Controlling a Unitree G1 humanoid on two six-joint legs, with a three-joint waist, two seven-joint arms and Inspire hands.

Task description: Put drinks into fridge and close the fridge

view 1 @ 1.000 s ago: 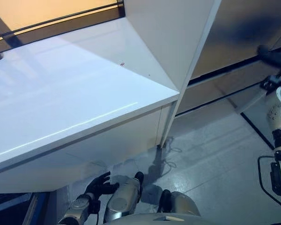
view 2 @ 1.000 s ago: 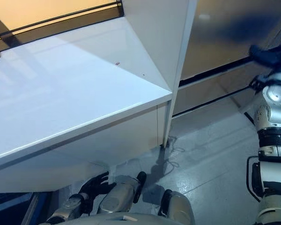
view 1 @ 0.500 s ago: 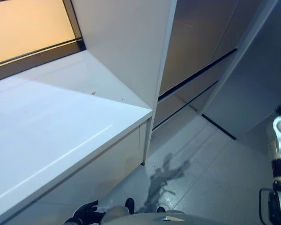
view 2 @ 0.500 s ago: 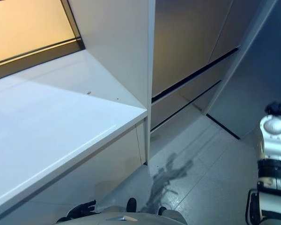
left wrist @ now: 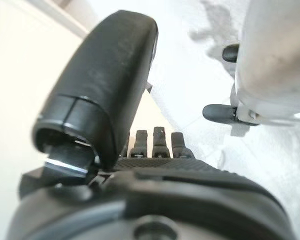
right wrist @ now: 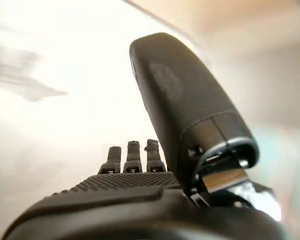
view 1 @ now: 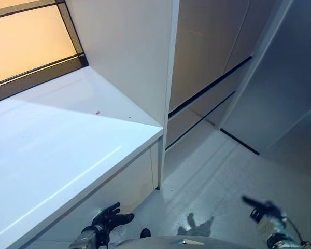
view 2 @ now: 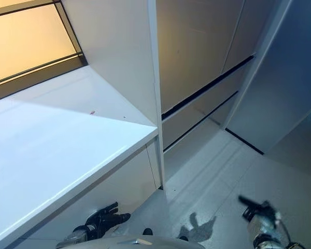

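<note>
The fridge [view 1: 207, 46] stands at the back right, with brown-grey metallic fronts and a dark seam [view 1: 207, 89] between them; the fronts look shut. A grey-blue panel [view 1: 285, 78] stands to its right. My left hand [view 1: 110, 217] hangs low by the counter's front, fingers straight and empty; its wrist view shows the thumb [left wrist: 110, 85] and straight fingers [left wrist: 155, 142] over the floor. My right hand [view 1: 260, 206] is low at the right above the floor, fingers straight [right wrist: 132, 155], holding nothing.
A white counter [view 1: 52, 150] fills the left side, ending at a white upright panel [view 1: 129, 52] next to the fridge. An orange pane [view 1: 26, 46] lies behind the counter. Pale grey floor [view 1: 223, 166] stretches in front of the fridge.
My right arm has dropped from raised at the right edge to low above the floor. The camera has turned, shifting the whole picture. My left hand stays low.
</note>
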